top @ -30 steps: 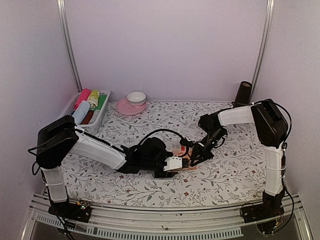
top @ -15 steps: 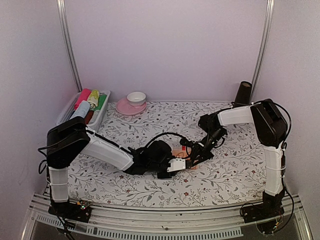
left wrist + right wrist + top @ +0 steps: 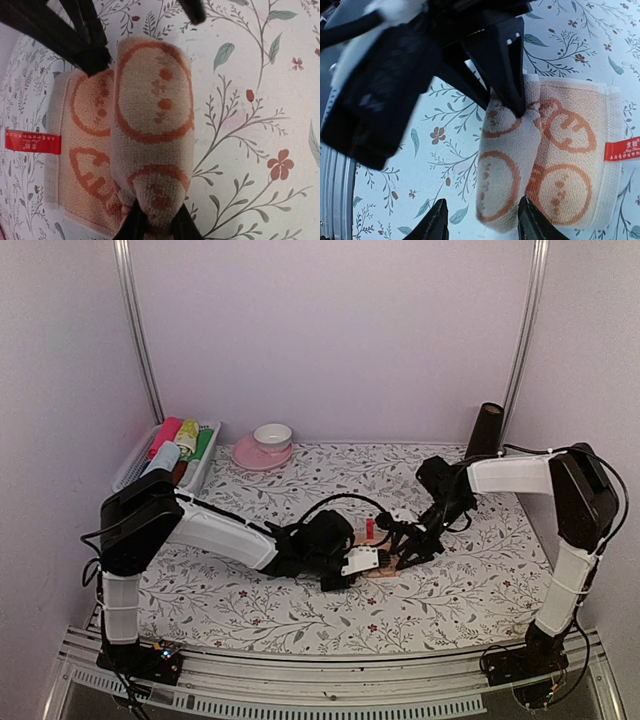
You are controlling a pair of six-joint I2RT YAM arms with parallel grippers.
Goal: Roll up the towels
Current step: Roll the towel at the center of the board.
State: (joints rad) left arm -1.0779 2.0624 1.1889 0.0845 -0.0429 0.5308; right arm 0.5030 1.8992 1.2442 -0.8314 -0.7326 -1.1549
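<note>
Peach towel lies half rolled on the floral sheet, centre of the top view. I see the left gripper pinched on one end of the roll. The right gripper has its fingers apart, straddling the other end.

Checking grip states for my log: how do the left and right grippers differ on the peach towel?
The left gripper is pinched shut on one end of the rolled peach towel; the right gripper stands open, straddling the opposite end without clamping. Both meet at the same roll.
</note>
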